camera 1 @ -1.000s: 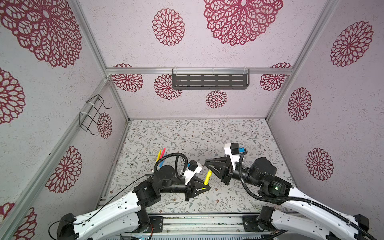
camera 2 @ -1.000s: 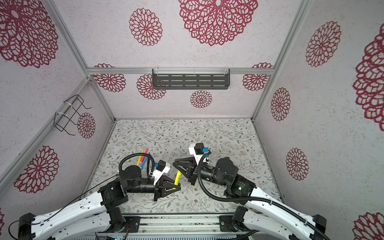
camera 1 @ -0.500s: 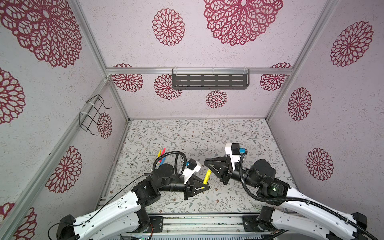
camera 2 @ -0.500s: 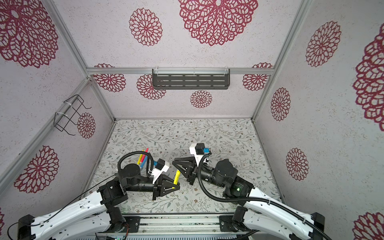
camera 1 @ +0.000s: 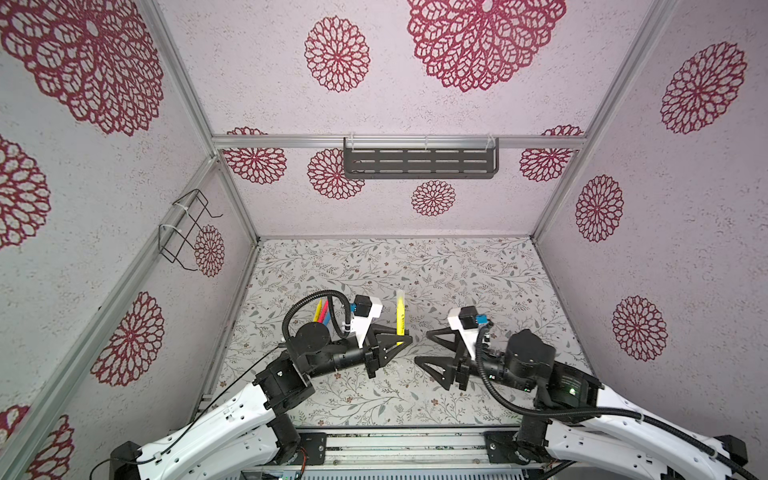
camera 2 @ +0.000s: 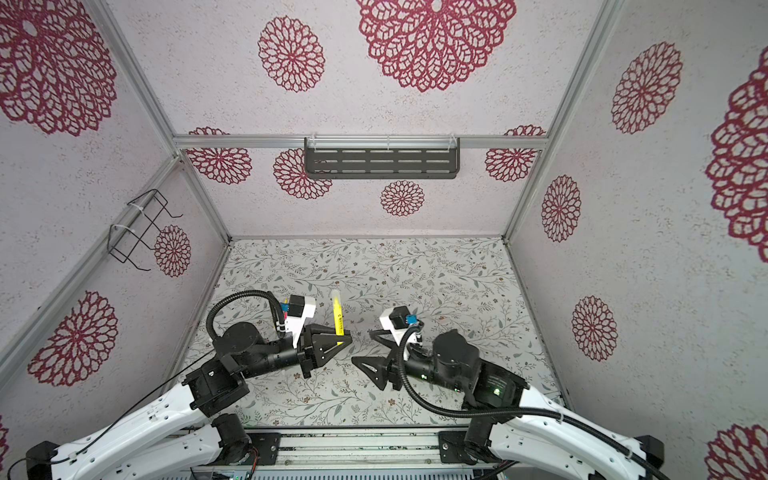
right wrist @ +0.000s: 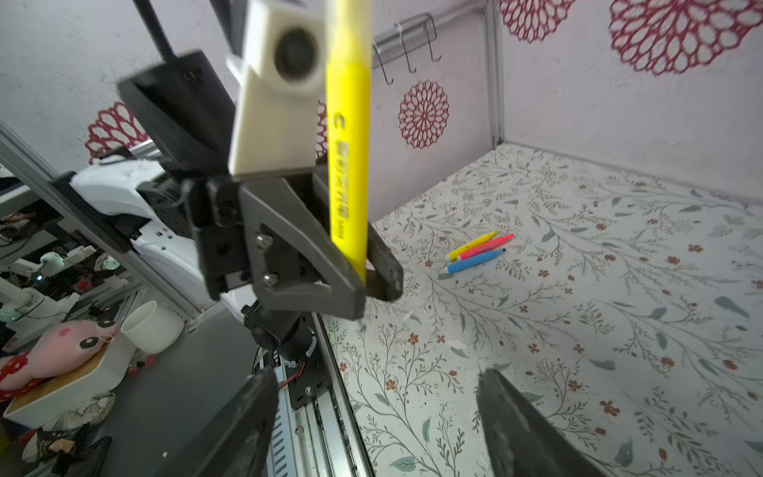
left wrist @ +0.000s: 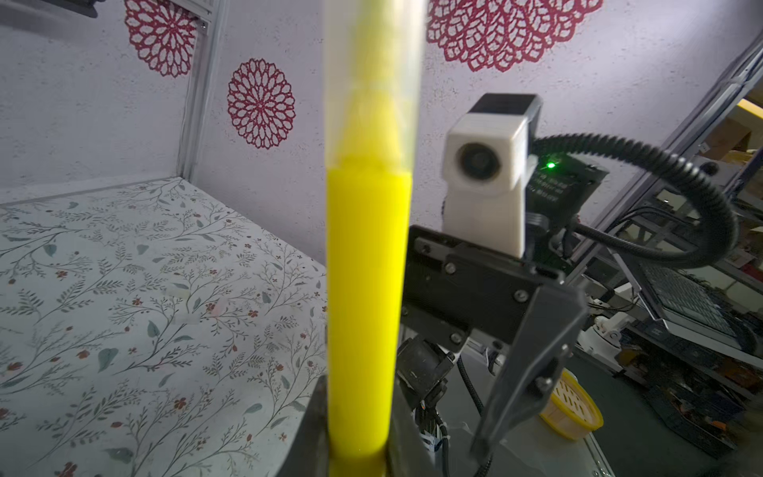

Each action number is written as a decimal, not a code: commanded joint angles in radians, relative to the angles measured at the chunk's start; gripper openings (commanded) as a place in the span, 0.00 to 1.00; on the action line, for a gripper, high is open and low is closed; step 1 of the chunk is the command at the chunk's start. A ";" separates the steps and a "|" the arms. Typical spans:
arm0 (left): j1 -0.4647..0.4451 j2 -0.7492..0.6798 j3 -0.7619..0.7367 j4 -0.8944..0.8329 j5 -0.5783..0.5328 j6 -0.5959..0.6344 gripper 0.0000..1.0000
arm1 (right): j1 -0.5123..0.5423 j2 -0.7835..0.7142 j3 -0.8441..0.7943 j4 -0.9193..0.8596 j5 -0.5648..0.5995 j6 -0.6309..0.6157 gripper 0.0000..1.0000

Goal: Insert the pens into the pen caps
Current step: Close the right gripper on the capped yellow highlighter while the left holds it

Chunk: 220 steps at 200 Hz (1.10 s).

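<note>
My left gripper (camera 1: pixel 401 341) (camera 2: pixel 343 338) is shut on the lower end of a yellow pen (camera 1: pixel 400 320) (camera 2: pixel 338 320) (left wrist: pixel 363 289) (right wrist: pixel 349 165). A clear pen cap (left wrist: pixel 373 82) (camera 1: pixel 400 296) sits over the pen's top end. My right gripper (camera 1: pixel 422 346) (camera 2: pixel 362 345) (right wrist: pixel 375 413) stands open a short way to the right of the pen, with nothing between its fingers (right wrist: pixel 516 417). Three more pens (right wrist: pixel 479 247) (camera 1: pixel 323 312), yellow, pink and blue, lie side by side on the floral mat behind my left arm.
The floral mat (camera 1: pixel 415 266) is walled on three sides. A dark shelf (camera 1: pixel 419 162) hangs on the back wall and a wire rack (camera 1: pixel 185 228) on the left wall. Small pale bits (left wrist: pixel 178 294) lie on the mat.
My right gripper has opened, let go of the pen's top end and drawn back to the right. The left gripper has turned the pen from a slant to stand upright.
</note>
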 commanded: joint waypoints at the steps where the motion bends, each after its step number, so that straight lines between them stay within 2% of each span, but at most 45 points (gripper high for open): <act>1: -0.016 -0.021 -0.019 -0.031 -0.085 0.021 0.00 | -0.002 -0.036 0.024 -0.010 0.073 -0.006 0.79; 33: -0.042 -0.005 -0.023 -0.026 -0.153 0.027 0.00 | -0.002 -0.006 0.062 -0.018 0.118 -0.002 0.77; 75: -0.108 0.030 -0.013 -0.030 -0.265 0.056 0.00 | -0.002 0.172 0.190 -0.051 0.129 -0.039 0.72; 98: -0.129 0.041 -0.010 -0.034 -0.294 0.059 0.00 | -0.002 0.234 0.231 -0.036 0.114 -0.061 0.63; 121: -0.146 0.047 -0.015 -0.024 -0.313 0.060 0.00 | -0.002 0.265 0.249 -0.032 0.112 -0.070 0.59; 220: -0.159 0.065 -0.021 0.003 -0.316 0.064 0.00 | -0.005 0.302 0.250 -0.011 0.091 -0.062 0.25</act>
